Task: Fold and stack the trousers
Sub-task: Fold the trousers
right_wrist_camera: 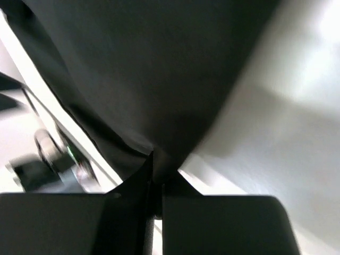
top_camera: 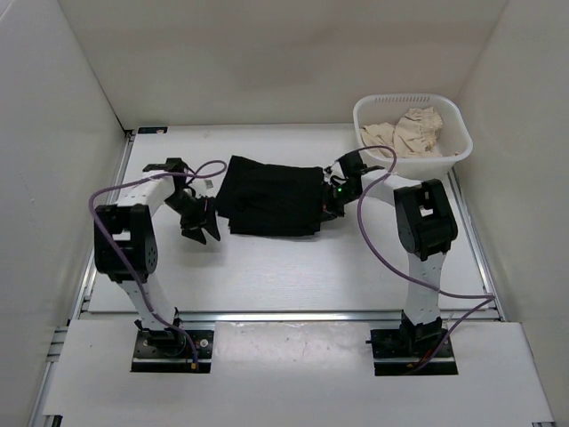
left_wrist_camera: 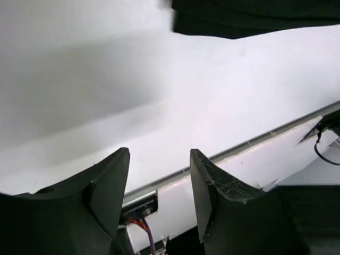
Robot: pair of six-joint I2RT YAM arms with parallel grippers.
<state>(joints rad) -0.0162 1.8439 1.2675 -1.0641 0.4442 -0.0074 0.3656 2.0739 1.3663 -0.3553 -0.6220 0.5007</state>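
The black trousers (top_camera: 271, 196) lie folded into a rough rectangle in the middle of the white table. My right gripper (top_camera: 331, 203) is at their right edge, shut on a pinch of the black fabric. In the right wrist view the trousers (right_wrist_camera: 149, 69) fill the top of the frame and taper down into my closed right gripper (right_wrist_camera: 158, 167). My left gripper (top_camera: 201, 229) stands just left of the trousers, apart from them. In the left wrist view my left gripper (left_wrist_camera: 159, 164) is open with only bare table between its fingers, and the trousers' edge (left_wrist_camera: 255, 18) shows at the top.
A white basket (top_camera: 418, 165) stands at the back right and holds a crumpled beige cloth (top_camera: 409, 132). White walls enclose the table on three sides. Purple cables loop from both arms. A metal rail (top_camera: 284, 313) runs along the table's near edge.
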